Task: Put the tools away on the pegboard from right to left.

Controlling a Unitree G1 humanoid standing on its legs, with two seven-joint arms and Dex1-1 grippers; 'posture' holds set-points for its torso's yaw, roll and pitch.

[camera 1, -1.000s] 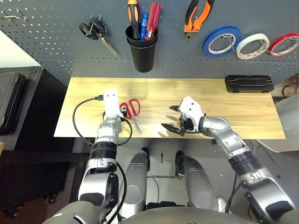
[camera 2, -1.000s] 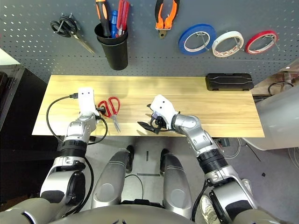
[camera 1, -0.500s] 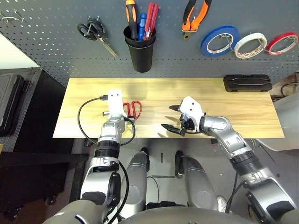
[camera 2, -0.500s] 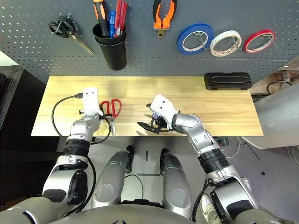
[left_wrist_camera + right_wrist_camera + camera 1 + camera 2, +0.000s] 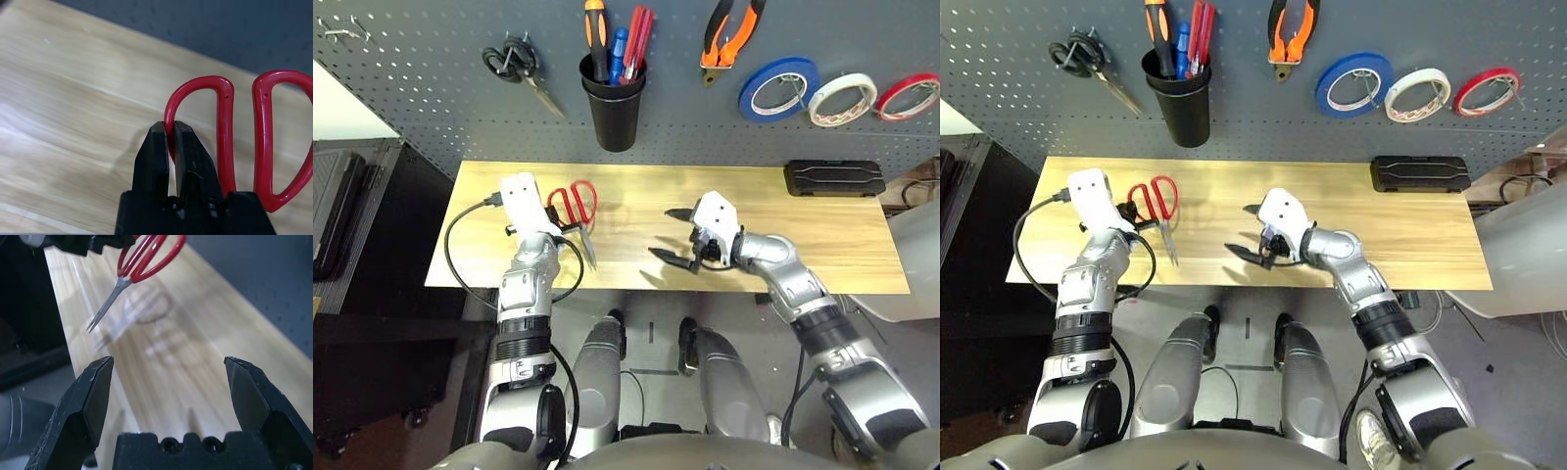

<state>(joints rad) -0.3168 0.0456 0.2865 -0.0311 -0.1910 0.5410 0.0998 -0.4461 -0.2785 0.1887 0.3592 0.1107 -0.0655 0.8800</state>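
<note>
Fingers of the left gripper (image 5: 171,125) clench one handle loop of the red-handled metal scissors (image 5: 225,122), raised above the wooden surface (image 5: 646,235); the right gripper's fingers (image 5: 100,391) stand spread. Handles look stiff, smooth, possibly slippery; grip the loop firmly.

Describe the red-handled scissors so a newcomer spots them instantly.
Below the grey pegboard is a pale wooden table. Toward its left end, the left claw pinches one handle loop of the scissors. Red handles distinguish them from the black-handled scissors hanging on the pegboard.
</note>
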